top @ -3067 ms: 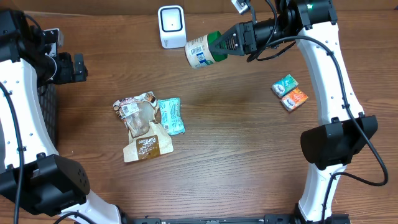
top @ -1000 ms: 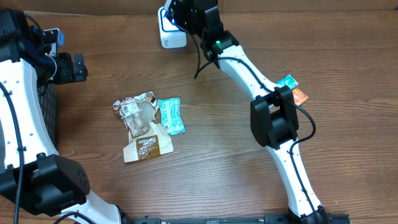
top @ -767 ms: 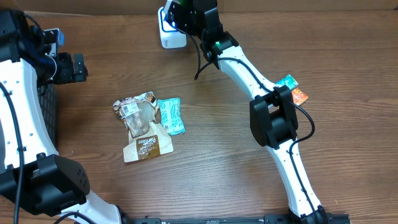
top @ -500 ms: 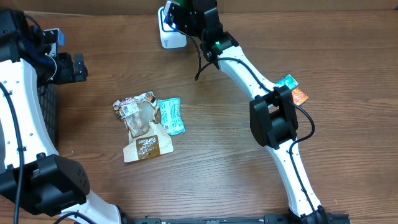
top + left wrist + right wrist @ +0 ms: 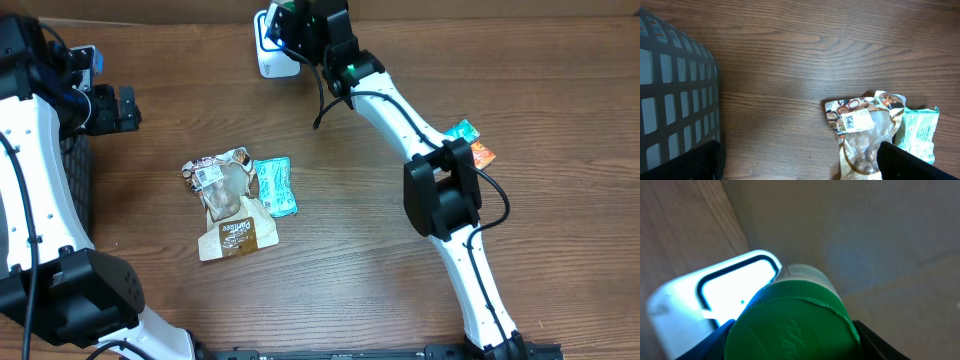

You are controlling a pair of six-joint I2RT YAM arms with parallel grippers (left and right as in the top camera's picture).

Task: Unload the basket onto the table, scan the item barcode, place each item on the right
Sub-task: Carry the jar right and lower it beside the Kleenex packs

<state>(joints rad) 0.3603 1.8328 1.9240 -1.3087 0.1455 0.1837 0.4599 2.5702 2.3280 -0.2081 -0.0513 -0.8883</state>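
A bottle [image 5: 790, 317] with a green lid is gripped by the right gripper [image 5: 793, 336], with one finger on each side of the lid. It is held at the top middle of the overhead frame, right in front of the white scanner [image 5: 270, 58]. It may be touching the scanner, but that is hard to tell. In the right wrist view the scanner's window is lit up at the left, just behind the lid. The barcode cannot be seen.

The left gripper [image 5: 800, 165] is spread wide with nothing in it. It is seen at the upper left of the overhead frame, beside a dark basket [image 5: 675, 100].

On the wooden table [image 5: 350, 250], a brown snack bag with a clear window and a teal packet [image 5: 275, 186] are bunched together left of centre. Two small packets [image 5: 463, 131] are seen at the right, partly hidden by the arm.
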